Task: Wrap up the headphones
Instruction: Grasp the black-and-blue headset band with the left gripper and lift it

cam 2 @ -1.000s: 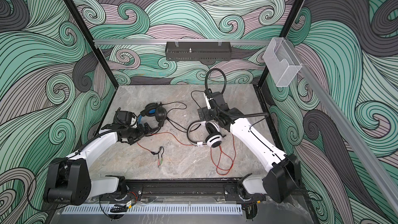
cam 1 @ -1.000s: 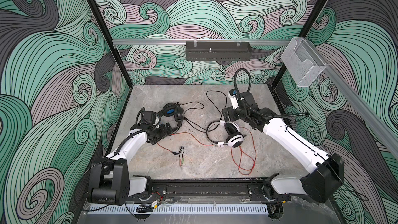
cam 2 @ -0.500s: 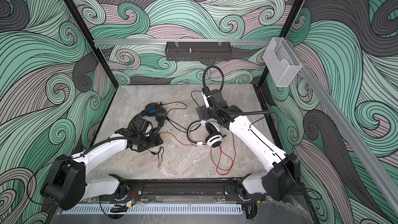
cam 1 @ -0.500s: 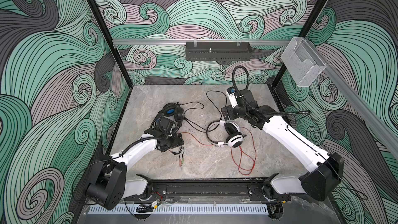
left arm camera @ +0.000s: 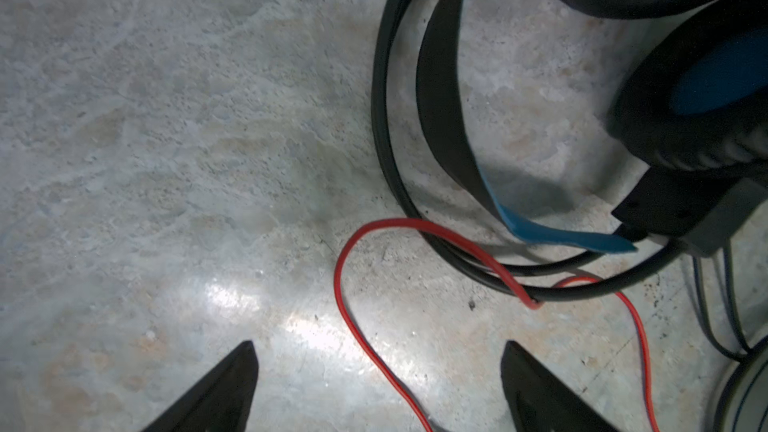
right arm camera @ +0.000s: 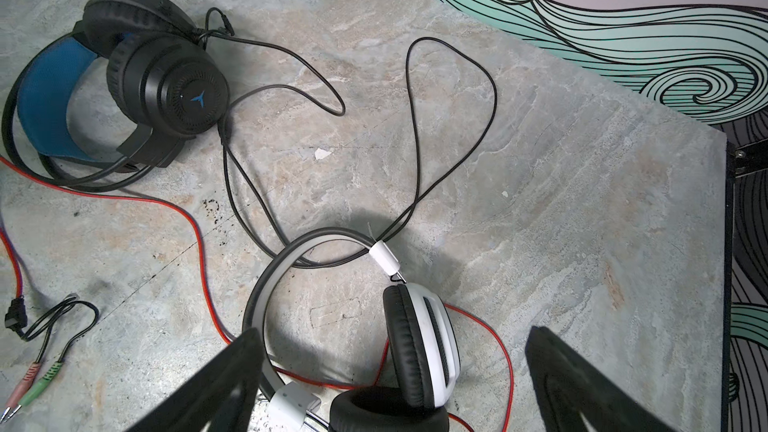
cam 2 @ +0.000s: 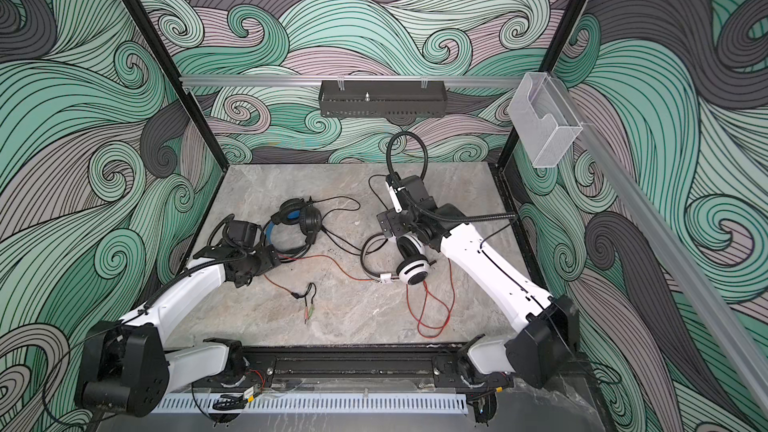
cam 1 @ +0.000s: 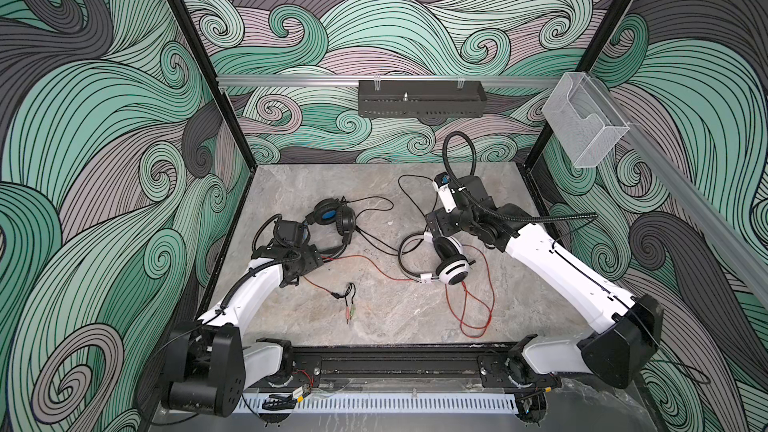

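The black headphones (cam 1: pixel 332 218) (cam 2: pixel 297 218), with blue headband lining, lie at the left on the marble floor. Their black cable (right arm camera: pixel 453 151) loops toward the white headphones (cam 1: pixel 451 268) (cam 2: pixel 411 268), which lie at centre right. The white pair's red cable (cam 1: pixel 469 309) trails forward and also left, under and over the black headband (left arm camera: pixel 440 118). My left gripper (cam 1: pixel 313 261) (left arm camera: pixel 376 347) is open, low over the floor beside that headband, and the red cable (left arm camera: pixel 340 268) runs between its fingers untouched. My right gripper (cam 1: pixel 438 238) (right arm camera: pixel 395 330) hangs open above the white earcup (right arm camera: pixel 432 347).
A split black lead with pink and green plugs (cam 1: pixel 347 305) (right arm camera: pixel 25 392) lies front centre. A black rack (cam 1: pixel 419 97) hangs on the back wall. A white mesh box (cam 1: pixel 582 126) is on the right rail. The arms' base rail (cam 1: pixel 395 363) borders the front.
My left arm swung from the left of the black headphones toward the front of the headband, then drew back a little. The right arm has barely moved.
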Controlling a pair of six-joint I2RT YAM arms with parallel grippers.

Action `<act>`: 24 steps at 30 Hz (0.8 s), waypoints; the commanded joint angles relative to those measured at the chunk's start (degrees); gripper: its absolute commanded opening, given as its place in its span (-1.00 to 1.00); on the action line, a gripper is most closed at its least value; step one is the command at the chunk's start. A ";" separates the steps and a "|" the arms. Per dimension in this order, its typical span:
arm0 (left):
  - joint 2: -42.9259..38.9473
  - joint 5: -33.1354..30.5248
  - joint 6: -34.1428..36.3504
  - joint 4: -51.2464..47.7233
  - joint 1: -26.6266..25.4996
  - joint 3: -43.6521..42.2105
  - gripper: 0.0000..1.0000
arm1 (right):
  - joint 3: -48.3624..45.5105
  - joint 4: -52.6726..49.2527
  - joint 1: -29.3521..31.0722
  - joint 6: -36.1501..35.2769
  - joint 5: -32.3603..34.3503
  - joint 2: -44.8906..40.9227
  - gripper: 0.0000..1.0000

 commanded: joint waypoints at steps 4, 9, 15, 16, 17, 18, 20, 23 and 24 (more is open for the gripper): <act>16.08 11.69 14.89 2.88 1.12 12.92 0.97 | 1.37 -0.90 0.52 -0.97 1.19 -2.09 0.98; 20.51 26.68 14.49 9.49 -0.69 15.07 0.97 | 1.72 -0.88 0.51 -1.65 2.41 -1.57 0.98; 26.86 26.56 7.90 14.97 -4.36 19.85 0.97 | 2.65 -0.73 0.47 -2.54 2.79 -0.69 0.98; 28.28 26.24 7.54 14.86 -4.76 21.77 0.97 | 2.60 -0.79 0.48 -2.59 2.76 -0.70 0.98; 29.52 25.66 7.79 14.28 -5.32 24.05 0.97 | 2.56 -0.78 0.51 -2.71 2.73 -0.69 0.98; 31.03 25.17 8.31 13.18 -5.94 26.91 0.97 | 2.44 -0.70 0.46 -2.82 2.74 -0.69 0.98; 34.13 23.93 9.12 10.46 -6.67 32.76 0.97 | 2.17 -0.72 0.44 -3.11 3.18 -0.85 0.98; 38.28 22.97 10.19 7.95 -6.71 40.53 0.97 | 2.16 -0.85 0.44 -3.60 3.74 -1.29 0.98; 39.70 22.63 11.15 5.61 -6.74 43.69 0.97 | 2.41 -0.98 0.46 -3.83 3.81 -1.35 0.98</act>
